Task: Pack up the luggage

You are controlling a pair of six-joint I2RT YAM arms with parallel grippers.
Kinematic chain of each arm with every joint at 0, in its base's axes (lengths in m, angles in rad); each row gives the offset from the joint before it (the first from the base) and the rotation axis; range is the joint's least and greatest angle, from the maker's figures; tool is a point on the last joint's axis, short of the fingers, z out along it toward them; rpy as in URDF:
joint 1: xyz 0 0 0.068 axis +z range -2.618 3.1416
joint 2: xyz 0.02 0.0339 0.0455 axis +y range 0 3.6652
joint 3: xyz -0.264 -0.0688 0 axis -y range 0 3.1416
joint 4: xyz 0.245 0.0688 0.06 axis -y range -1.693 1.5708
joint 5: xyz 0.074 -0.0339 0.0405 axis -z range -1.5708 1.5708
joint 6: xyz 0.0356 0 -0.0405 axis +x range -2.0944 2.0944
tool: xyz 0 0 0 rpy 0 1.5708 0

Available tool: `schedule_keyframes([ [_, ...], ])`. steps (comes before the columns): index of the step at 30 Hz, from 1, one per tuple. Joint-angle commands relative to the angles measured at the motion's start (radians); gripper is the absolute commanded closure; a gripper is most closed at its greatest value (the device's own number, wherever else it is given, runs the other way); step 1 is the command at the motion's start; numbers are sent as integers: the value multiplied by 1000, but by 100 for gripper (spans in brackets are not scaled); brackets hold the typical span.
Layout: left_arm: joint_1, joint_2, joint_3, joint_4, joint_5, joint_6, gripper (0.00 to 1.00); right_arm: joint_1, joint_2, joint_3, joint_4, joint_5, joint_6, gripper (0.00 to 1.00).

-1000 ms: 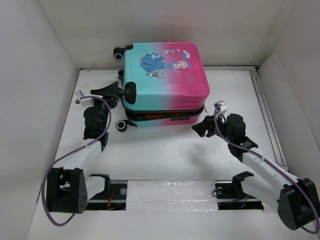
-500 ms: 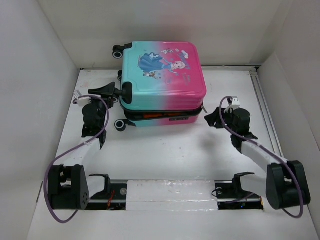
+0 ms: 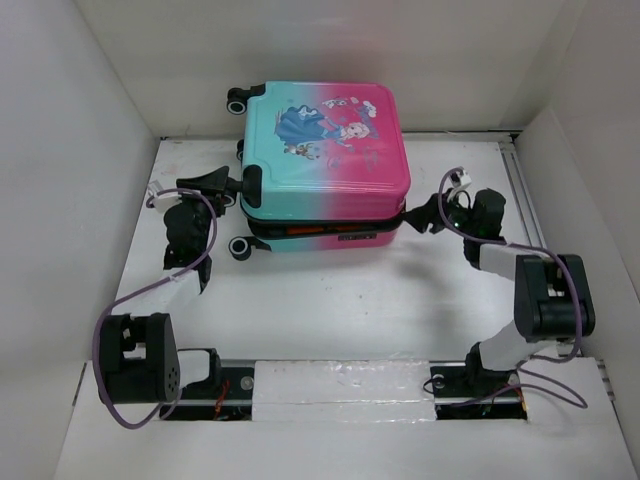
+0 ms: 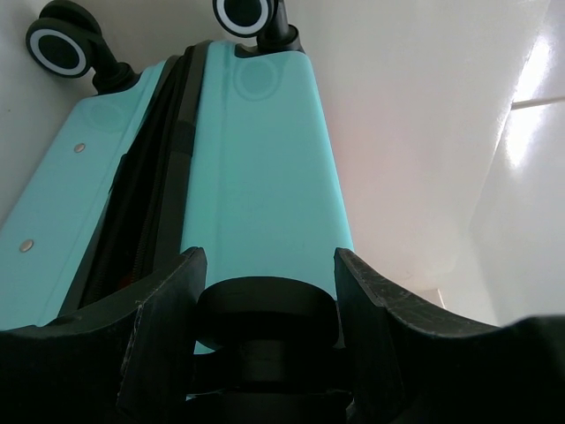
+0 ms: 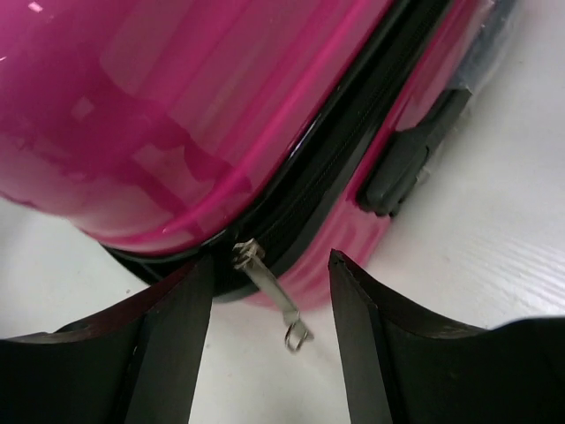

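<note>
The luggage (image 3: 325, 140) lies on the table (image 3: 330, 300). The left claw (image 4: 267, 269) squeezes one black wheel (image 4: 265, 311). The right claw (image 5: 269, 265) is apart, with the zip pull (image 5: 272, 299) between its fingers.

White links (image 3: 495, 260), black joints (image 3: 545, 295), purple cables (image 3: 125, 303); left hand (image 4: 265, 256) and right hand (image 5: 270, 261) black, perhaps matte.

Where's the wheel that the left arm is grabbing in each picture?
Top view: the black wheel sits at the teal left end of the luggage, between the left gripper's jaws.
Left wrist view: the black wheel is at bottom middle, between the jaws.
Right wrist view: not in it; only the pink end shows.
Shared landmark: the black zipper seam between the two shells.
</note>
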Motion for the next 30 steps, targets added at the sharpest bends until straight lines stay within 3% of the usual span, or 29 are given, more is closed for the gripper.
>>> schedule_keyframes([
  [1,-9,-23,50,116,55,71,100,-14,93,69,108,-158,2,40],
  [6,-9,-41,30,116,64,62,100,-3,175,89,160,-226,65,42],
  [10,-19,-41,21,134,64,53,100,6,141,29,182,-205,78,46],
  [11,-19,-50,12,134,64,52,100,6,130,29,182,-195,88,55],
  [14,-29,-50,12,144,64,52,100,15,81,-8,164,-157,98,71],
  [15,-29,-50,3,144,64,52,100,15,58,-8,141,-145,88,82],
  [22,-39,-41,-7,153,64,43,100,35,-35,-57,15,-51,76,93],
  [24,-39,-41,-7,153,64,43,100,45,-54,-80,-22,-36,67,93],
  [28,-39,-41,-16,173,64,43,100,66,-77,-91,-60,-11,58,64],
  [30,-39,-41,-16,173,64,34,100,66,-68,-91,-60,-20,58,63],
])
